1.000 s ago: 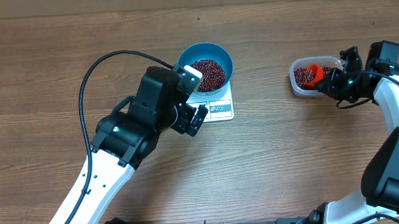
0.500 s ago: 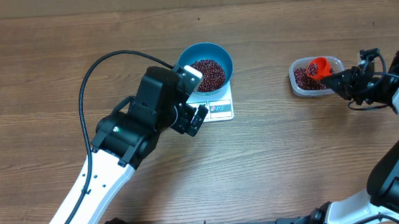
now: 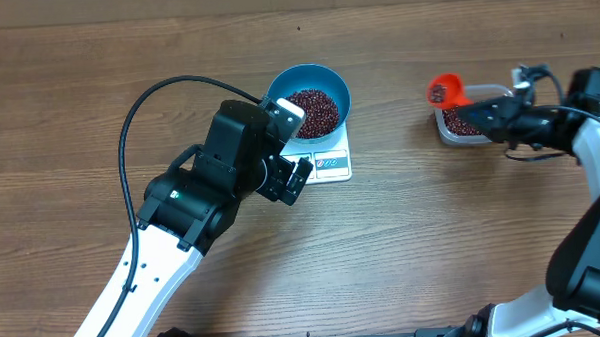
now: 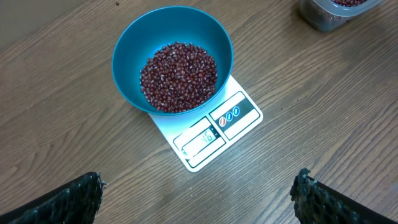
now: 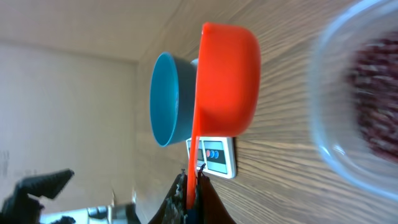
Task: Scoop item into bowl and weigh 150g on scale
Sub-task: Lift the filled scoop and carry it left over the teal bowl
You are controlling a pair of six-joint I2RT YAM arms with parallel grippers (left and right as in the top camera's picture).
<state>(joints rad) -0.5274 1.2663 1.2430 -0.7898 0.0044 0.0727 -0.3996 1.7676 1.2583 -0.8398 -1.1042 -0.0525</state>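
My right tool [image 3: 483, 109] clamped on the orange scoop [image 3: 443, 87] by the container [image 3: 446, 133].
The beans [image 4: 178, 76] sit in the bowl [image 4: 132, 38] on the scale [image 4: 235, 116], well to its left, beside my gaping left tool [image 3: 296, 147].

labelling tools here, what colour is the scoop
Orange-red scoop, clearest in the right wrist view.
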